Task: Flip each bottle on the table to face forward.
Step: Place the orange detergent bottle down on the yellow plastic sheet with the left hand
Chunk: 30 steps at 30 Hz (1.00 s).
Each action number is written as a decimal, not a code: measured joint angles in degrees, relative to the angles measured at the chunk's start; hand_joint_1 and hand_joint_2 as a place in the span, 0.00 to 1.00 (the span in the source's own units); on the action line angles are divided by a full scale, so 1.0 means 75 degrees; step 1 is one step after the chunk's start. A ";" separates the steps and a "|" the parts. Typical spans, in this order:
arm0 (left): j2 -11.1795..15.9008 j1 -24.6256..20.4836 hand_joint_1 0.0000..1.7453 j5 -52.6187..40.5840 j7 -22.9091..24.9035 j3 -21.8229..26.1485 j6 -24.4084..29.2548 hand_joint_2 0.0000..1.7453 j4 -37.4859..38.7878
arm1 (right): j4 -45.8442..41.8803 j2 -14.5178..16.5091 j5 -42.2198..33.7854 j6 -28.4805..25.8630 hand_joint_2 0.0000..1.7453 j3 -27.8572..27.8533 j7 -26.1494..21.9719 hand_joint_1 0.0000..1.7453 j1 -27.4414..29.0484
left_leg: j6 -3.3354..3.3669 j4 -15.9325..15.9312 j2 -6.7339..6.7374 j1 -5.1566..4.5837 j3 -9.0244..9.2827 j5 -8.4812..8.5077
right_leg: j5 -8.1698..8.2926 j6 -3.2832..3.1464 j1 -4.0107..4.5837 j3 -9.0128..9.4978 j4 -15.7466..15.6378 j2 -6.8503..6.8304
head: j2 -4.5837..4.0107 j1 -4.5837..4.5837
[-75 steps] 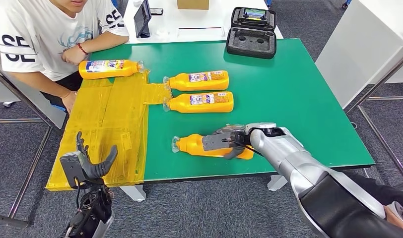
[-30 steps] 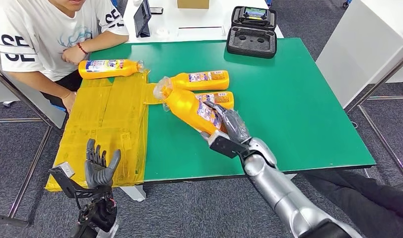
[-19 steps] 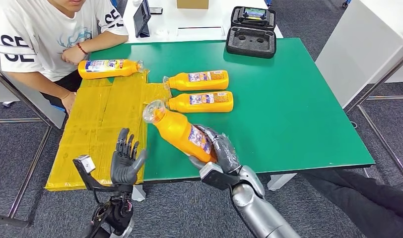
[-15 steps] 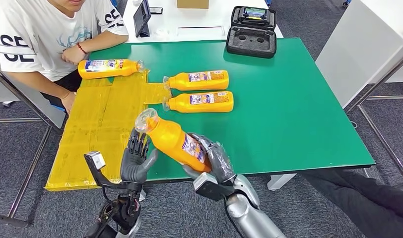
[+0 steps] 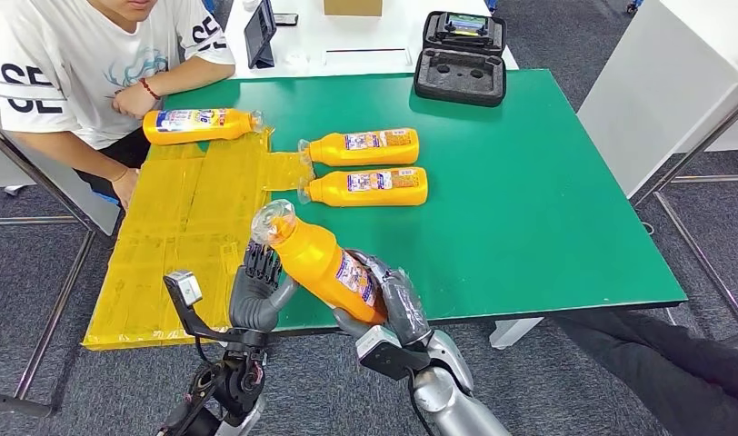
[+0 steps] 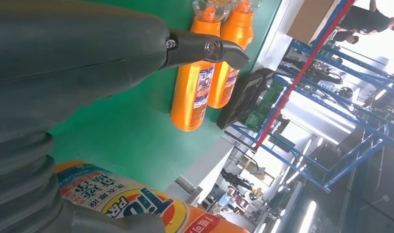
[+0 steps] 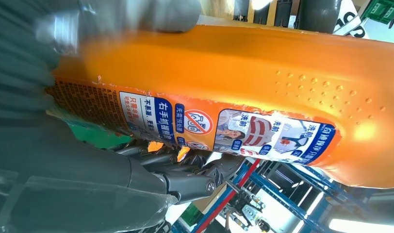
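Observation:
My right hand point(image 5: 390, 307) grips an orange bottle point(image 5: 318, 262) by its base and holds it tilted above the table's near edge, its clear cap point(image 5: 273, 219) pointing up and left. The right wrist view shows the held bottle point(image 7: 243, 73) close up with a printed label point(image 7: 224, 131). My left hand point(image 5: 254, 292) stands upright against the bottle's neck side with its fingers point(image 6: 205, 46) stretched out; the held bottle's point(image 6: 122, 204) coloured label lies by the palm. Two more orange bottles point(image 5: 364, 147) point(image 5: 368, 186) lie side by side mid-table. A third bottle point(image 5: 200, 125) lies at the far left.
A person in a white shirt point(image 5: 65, 64) sits at the table's far left corner, beside the third bottle. Yellow taped sheeting point(image 5: 188, 236) covers the green table's point(image 5: 547, 182) left part. A black foam case point(image 5: 461, 59) sits at the back edge.
My right hand picked the bottle up off the table and swung it left and toward me. My left hand rose from above the table's left part up to the bottle.

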 joint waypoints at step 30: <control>0.0000 -0.0014 0.00 0.0000 -0.0001 -0.0012 0.0000 1.00 0.0006 | -0.0037 0.0000 0.0000 -0.0005 1.00 0.0000 0.0001 1.00 0.0004 | 0.0000 0.0000 0.0000 0.0000 0.0000 0.0000 | 0.0000 0.0000 0.0000 0.0000 0.0000 0.0000 | 0.0000 0.0001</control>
